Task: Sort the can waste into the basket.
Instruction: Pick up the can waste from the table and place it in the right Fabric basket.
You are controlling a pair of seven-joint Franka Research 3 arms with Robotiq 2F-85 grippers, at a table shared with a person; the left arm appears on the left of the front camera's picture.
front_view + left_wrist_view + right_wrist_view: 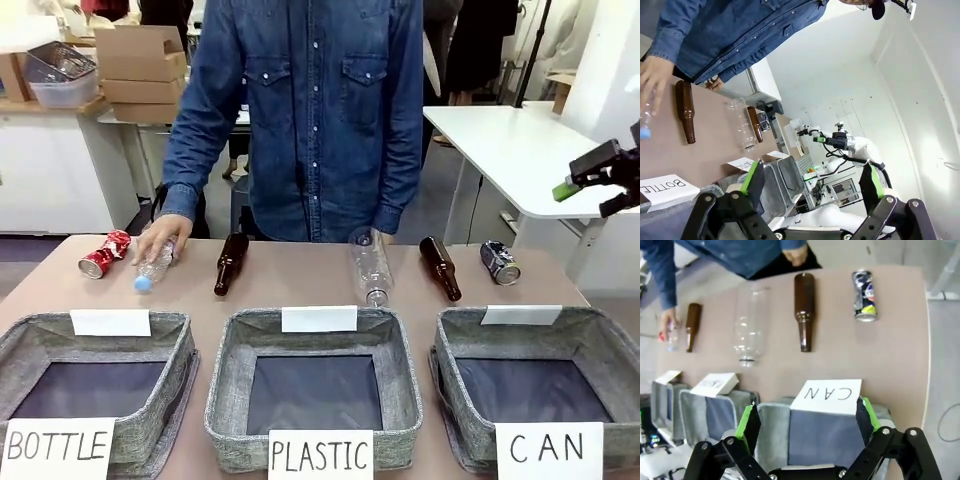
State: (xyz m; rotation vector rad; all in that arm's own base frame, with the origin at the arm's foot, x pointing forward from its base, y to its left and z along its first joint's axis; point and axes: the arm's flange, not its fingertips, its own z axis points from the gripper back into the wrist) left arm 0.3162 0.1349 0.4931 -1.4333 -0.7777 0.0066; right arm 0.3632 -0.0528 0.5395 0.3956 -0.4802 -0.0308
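Cans laid sideways, apparently for easy pinching: dark can (864,295) ahead-right of empty, spread right gripper (806,410), basket (771,425) below it, red can (104,253) far left; left gripper (813,172) likewise spread.

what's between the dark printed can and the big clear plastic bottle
One brown glass bottle, lying on its side, clear in the right wrist view.

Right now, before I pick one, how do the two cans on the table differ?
The red can is crumpled; the dark can is dented too. The red can lies at the left end of the row, behind the basket marked BOTTLE; the dark can lies at the right end, behind the basket marked CAN. Both lie on their sides on the table.
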